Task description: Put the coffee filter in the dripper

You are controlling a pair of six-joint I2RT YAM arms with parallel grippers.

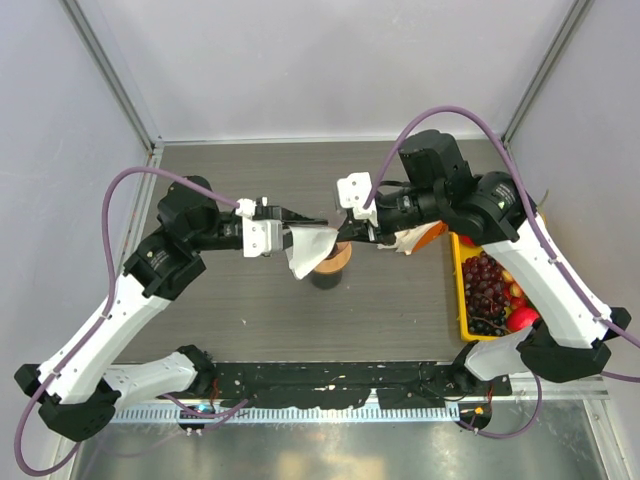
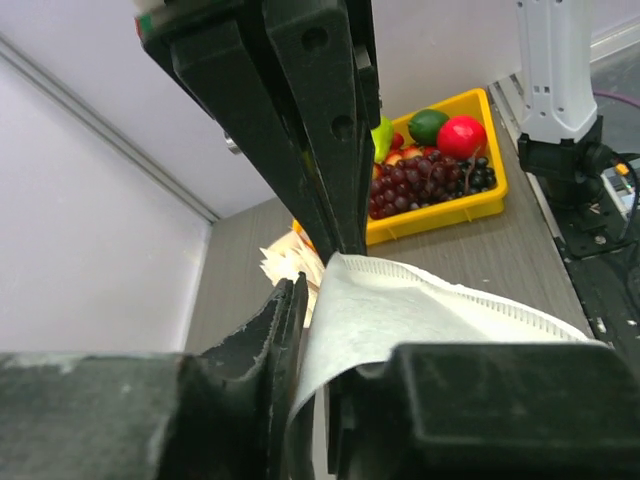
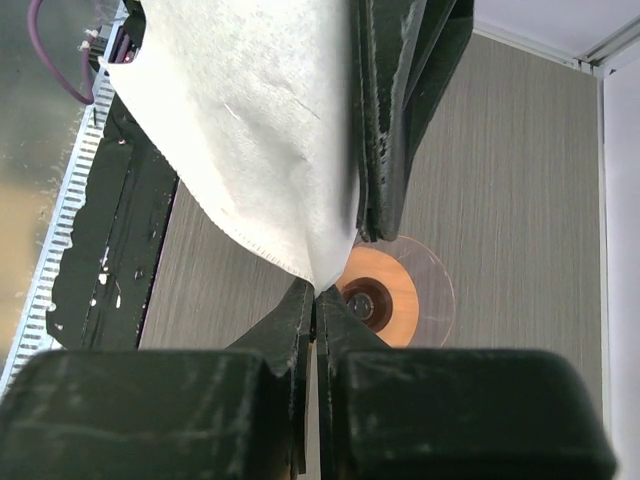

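The coffee filter (image 1: 308, 250), a thin white paper fan, hangs in the air between both arms over the middle of the table. My right gripper (image 3: 315, 295) is shut on the filter's (image 3: 250, 130) lower corner. My left gripper (image 2: 320, 340) stands slightly open, with the filter's (image 2: 420, 310) edge loose in the gap between its fingers. In the top view the left gripper (image 1: 300, 222) comes in from the left and the right gripper (image 1: 340, 236) from the right. The dripper (image 3: 395, 290), a clear cone with a tan wooden ring, stands on the table just below the filter, partly hidden by it (image 1: 337, 262).
A yellow fruit tray (image 2: 440, 215) with grapes, a lime and red fruit stands at the right side (image 1: 457, 290). A ruffled bunch of paper filters (image 2: 285, 262) lies between the tray and the dripper. Frame posts stand at the back corners.
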